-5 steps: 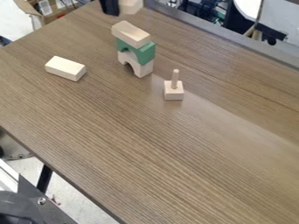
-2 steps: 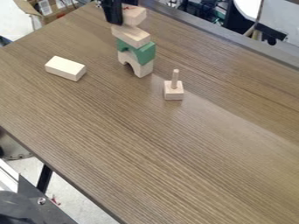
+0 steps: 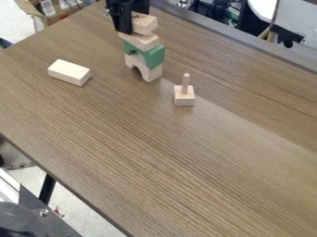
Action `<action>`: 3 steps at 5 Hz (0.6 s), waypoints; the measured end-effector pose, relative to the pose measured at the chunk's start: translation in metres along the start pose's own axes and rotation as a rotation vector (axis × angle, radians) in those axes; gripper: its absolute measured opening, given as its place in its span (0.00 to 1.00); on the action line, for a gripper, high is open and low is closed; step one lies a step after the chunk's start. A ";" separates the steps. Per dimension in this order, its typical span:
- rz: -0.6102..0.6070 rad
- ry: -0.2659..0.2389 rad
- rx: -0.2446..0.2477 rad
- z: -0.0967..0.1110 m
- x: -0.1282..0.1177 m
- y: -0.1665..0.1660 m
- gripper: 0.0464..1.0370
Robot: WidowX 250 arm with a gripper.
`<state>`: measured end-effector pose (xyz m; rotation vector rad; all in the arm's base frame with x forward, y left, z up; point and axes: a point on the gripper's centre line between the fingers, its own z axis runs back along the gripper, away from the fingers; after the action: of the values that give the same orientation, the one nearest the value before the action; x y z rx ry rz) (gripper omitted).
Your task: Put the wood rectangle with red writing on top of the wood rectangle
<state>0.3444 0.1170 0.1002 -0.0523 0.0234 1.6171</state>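
One gripper (image 3: 134, 22) holds one red-marked block (image 3: 146, 25) above one rectangle (image 3: 143, 42) — two arches (image 3: 155, 56) beneath.

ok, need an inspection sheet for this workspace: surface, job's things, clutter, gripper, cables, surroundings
surface: wood-grain table, no spill seen
job's things: block with red writing over the plain rectangle, contact unclear; below, green arch on wooden arch
clutter: loose pale block, upright peg on square base
gripper: black gripper holds the red-writing block
cables: nothing seen on the table
surroundings: cardboard box beyond the table
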 end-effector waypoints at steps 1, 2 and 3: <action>-0.006 -0.007 -0.002 -0.001 -0.002 0.001 0.61; -0.010 0.000 -0.004 -0.001 -0.004 0.002 0.89; -0.002 0.004 -0.009 -0.004 -0.005 0.002 0.96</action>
<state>0.3427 0.1117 0.0963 -0.0628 0.0194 1.6147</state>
